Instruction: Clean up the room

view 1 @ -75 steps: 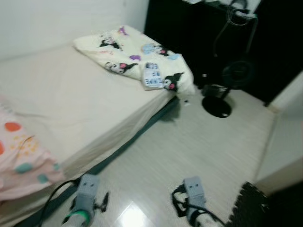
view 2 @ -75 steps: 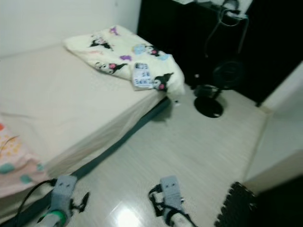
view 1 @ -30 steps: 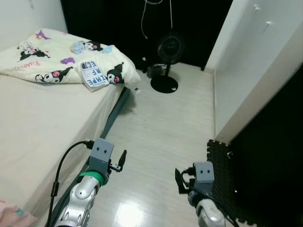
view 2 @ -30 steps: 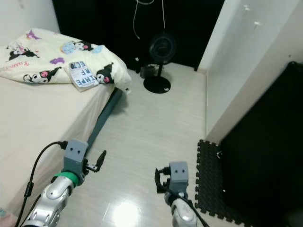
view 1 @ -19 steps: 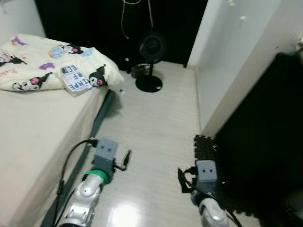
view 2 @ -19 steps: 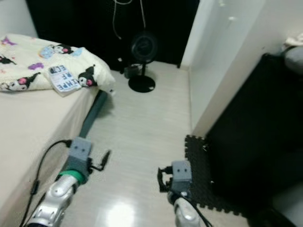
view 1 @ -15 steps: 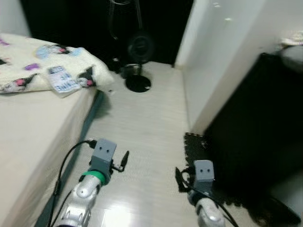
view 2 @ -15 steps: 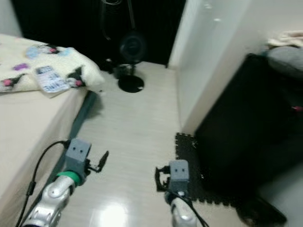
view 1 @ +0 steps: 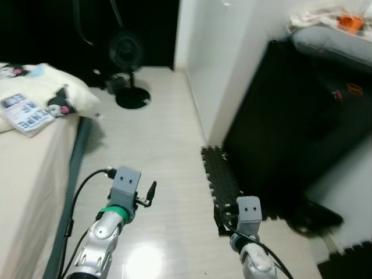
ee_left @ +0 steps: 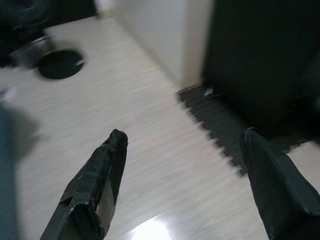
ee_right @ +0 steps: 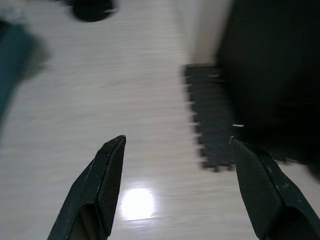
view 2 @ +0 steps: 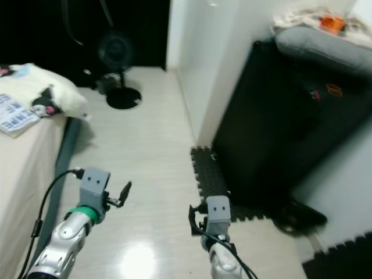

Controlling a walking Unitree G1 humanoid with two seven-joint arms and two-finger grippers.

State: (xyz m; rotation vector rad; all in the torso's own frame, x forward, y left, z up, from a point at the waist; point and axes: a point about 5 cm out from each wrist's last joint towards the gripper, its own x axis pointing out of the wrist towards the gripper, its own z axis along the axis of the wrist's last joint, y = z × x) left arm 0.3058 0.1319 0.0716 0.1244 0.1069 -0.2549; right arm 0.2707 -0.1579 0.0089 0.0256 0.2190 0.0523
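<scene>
Both arms hang low over the pale wooden floor (view 1: pixel 157 145). My left gripper (ee_left: pixel 182 137) is open and holds nothing; it also shows as the left gripper (view 1: pixel 150 193) beside the bed (view 1: pixel 29 168). My right gripper (ee_right: pixel 177 141) is open too, with bare floor between its fingers, just short of a black foam mat (view 1: pixel 218 180). A printed booklet (view 1: pixel 26 113) lies on the bed next to a cartoon-print pillow (view 1: pixel 67 99). Something small and dark (view 1: pixel 317 216) lies on the floor at the foot of a black cabinet (view 1: pixel 290 116).
A standing fan (view 1: pixel 129 58) with a round black base is at the far end by the dark opening. A white wall corner (view 1: pixel 209 70) juts out between fan and cabinet. Grey cushion (view 1: pixel 331 43) with cloth and an orange item (view 1: pixel 349 22) tops the cabinet.
The whole view has swung to the right: the bed has slid to the left edge, and the black cabinet and its top have come into sight. Both arms have risen.
</scene>
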